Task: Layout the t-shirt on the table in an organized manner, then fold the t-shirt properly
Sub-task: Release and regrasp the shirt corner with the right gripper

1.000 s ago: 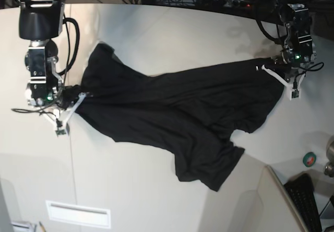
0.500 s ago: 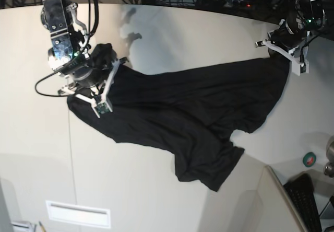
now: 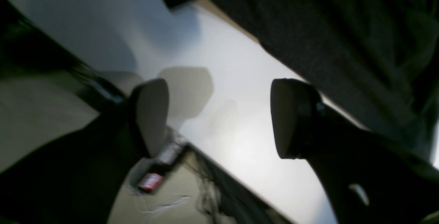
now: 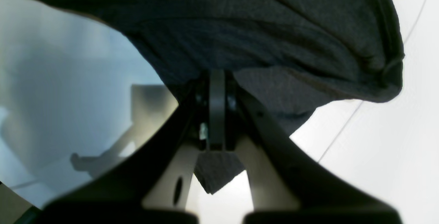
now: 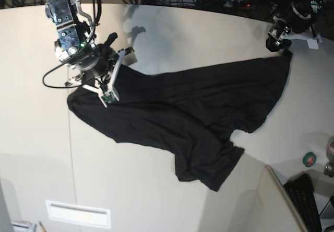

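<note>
Right gripper point(image 4: 216, 114) first: in the right wrist view its two pale fingers are clamped flat together on a pinch of the large plain black short-sleeved fabric t-shirt point(image 5: 188, 117), and a small corner of dark cloth pokes out below the closed tips. In the base view that arm sits at the upper left of the frame, its gripper point(image 5: 107, 59) down on the shirt's upper left edge, with the fabric bunched against it.

Over to the left gripper point(image 3: 219, 117): released. In the left wrist view the two rounded pads stand wide apart with only the very large off-white smooth tabletop point(image 3: 240, 124) showing between them, nothing caught. The black cloth point(image 3: 343, 38) fills the upper right of that frame, beside the right-hand finger but not between the pads. In the base view this gripper point(image 5: 276, 36) is at the upper right, just above the shirt's far corner; whether it touches the cloth there cannot be told.

The shirt lies spread diagonally across the middle of the table point(image 5: 156, 190), rumpled, one lobe trailing toward the lower right.

Writing: a small red label lies below the table edge in the left wrist view, too blurred to read.
</note>
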`<state>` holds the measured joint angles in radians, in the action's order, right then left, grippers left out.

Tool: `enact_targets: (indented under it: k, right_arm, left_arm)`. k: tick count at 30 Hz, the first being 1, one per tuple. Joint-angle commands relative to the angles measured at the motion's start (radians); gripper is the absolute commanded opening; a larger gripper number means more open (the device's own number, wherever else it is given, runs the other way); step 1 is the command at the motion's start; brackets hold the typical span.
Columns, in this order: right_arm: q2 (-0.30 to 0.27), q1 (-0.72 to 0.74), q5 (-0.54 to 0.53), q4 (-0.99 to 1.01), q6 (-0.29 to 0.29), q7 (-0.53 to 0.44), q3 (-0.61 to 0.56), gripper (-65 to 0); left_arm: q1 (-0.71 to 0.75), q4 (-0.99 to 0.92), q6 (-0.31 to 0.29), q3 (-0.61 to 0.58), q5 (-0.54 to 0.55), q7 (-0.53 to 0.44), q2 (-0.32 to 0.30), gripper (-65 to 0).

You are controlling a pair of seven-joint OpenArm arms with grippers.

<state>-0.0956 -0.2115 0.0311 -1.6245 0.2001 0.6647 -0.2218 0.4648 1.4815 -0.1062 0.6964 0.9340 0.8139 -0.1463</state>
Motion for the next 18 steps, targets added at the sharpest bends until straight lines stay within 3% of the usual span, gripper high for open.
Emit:
enact_targets:
  k: [1, 12, 15, 18]
  right_arm:
    - [0.0, 0.008, -0.001, -0.015, -0.003, -0.018, 0.003, -65.0]
    - [-0.008, -0.018, -0.001, -0.016, -0.003, -0.023, 0.015, -65.0]
    - [0.023, -0.038, -0.015, -0.026, 0.002, -0.03, 0.12, -65.0]
    - [0.053, -0.045, -0.089, -0.026, 0.003, -0.072, 0.256, -65.0]
  left_arm:
    - [-0.007, -0.006, -0.003, 0.01, 0.043, -0.012, -0.016, -17.8]
    - [-0.185, -0.212, -0.003, 0.009, 0.079, -0.012, -0.014, -17.9]
    - [-0.22, -0.276, -0.003, 0.009, 0.079, -0.029, -0.014, -17.9]
    - [-0.226, -0.298, -0.003, 0.001, 0.078, -0.11, -0.014, -18.1]
